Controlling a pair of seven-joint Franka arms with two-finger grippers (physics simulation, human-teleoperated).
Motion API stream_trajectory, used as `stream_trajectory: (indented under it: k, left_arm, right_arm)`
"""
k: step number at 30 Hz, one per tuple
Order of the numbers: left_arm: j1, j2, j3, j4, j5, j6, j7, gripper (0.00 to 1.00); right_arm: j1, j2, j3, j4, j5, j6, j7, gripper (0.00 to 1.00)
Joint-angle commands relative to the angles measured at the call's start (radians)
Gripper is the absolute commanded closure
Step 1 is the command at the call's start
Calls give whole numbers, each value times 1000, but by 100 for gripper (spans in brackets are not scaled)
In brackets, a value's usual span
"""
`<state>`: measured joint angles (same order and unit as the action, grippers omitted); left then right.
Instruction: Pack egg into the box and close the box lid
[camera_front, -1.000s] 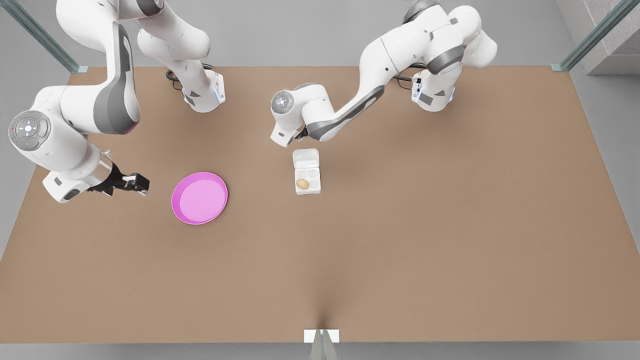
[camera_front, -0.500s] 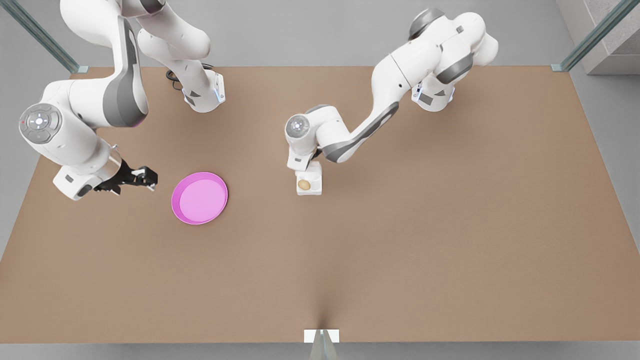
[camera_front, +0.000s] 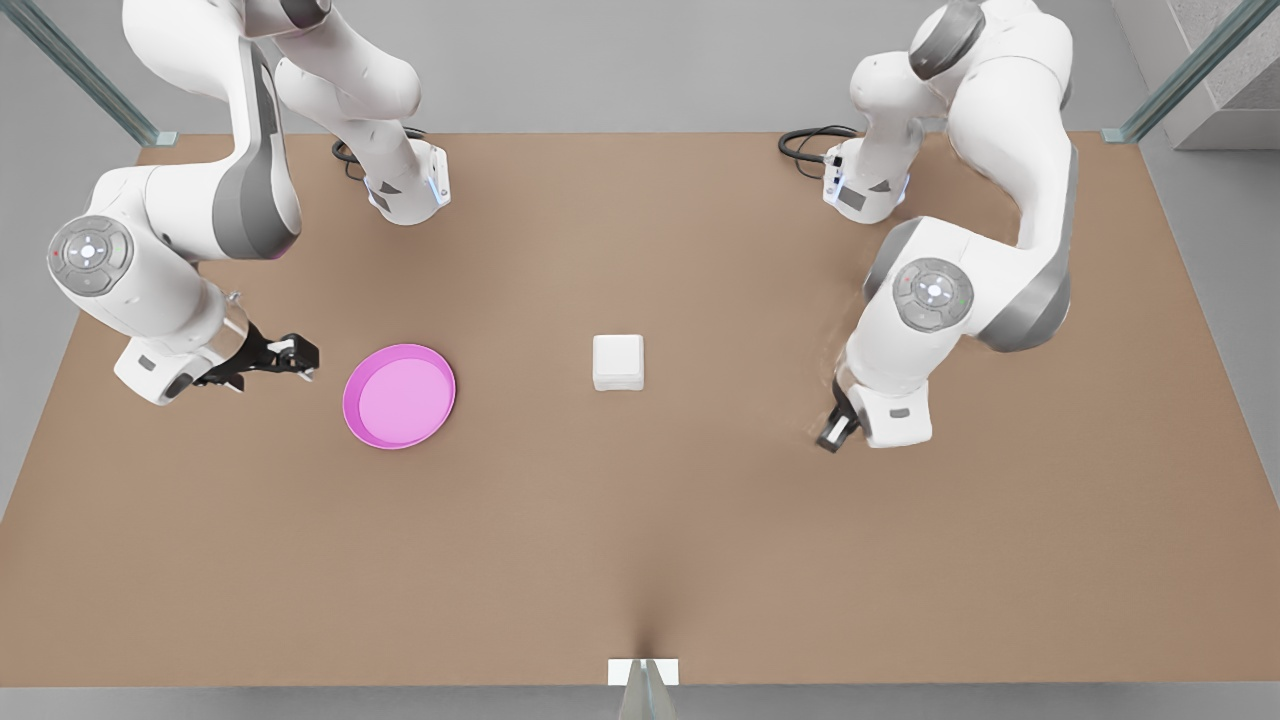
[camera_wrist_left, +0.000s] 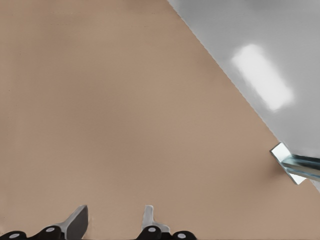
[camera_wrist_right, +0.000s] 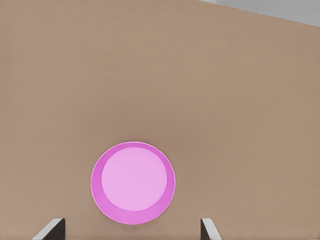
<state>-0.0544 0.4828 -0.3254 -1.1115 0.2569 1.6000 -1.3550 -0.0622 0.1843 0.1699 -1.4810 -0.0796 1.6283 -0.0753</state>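
Note:
The white box (camera_front: 618, 361) sits mid-table with its box lid (camera_front: 618, 354) folded down flat over it. The egg is hidden under the lid. My left gripper (camera_front: 832, 432) hangs low over bare table at the front view's right, well away from the box; in the left wrist view its fingers (camera_wrist_left: 76, 221) stand apart, so the left gripper (camera_wrist_left: 112, 220) is open and holds nothing. Over at the front view's left, my right gripper (camera_front: 295, 355) waits beside the pink plate. Through the right wrist view, that right gripper (camera_wrist_right: 130, 227) is wide open and empty.
A round pink plate (camera_front: 399, 396) lies left of the box in the front view, and the plate (camera_wrist_right: 133, 182) is just ahead of the right gripper. A metal frame post (camera_wrist_left: 295, 167) stands at the table's edge near the left gripper. Both arm bases stand at the far edge.
The lid went from open to shut, covering the egg. The left arm swung off the box to the front view's right. The right gripper edged slightly toward the plate.

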Motion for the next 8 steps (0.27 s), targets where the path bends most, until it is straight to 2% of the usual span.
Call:
stream_trajectory:
  k: [1,2,3,8]
  left_arm:
    - [-48,-137,270,-92,-278,-202,1254,0]
    - [-7,-339,267,-452,-280,87,1257,0]
    - [16,-302,258,-392,-283,67,1258,0]
    - [14,-283,258,-381,-283,64,1255,0]
  right_arm:
    - [-1,0,0,1,-8,13,-23,0]
    - [-1,1,0,1,-8,13,-23,0]
    - [-1,1,0,1,-9,15,-23,0]
    - [4,0,0,2,-9,5,-24,0]
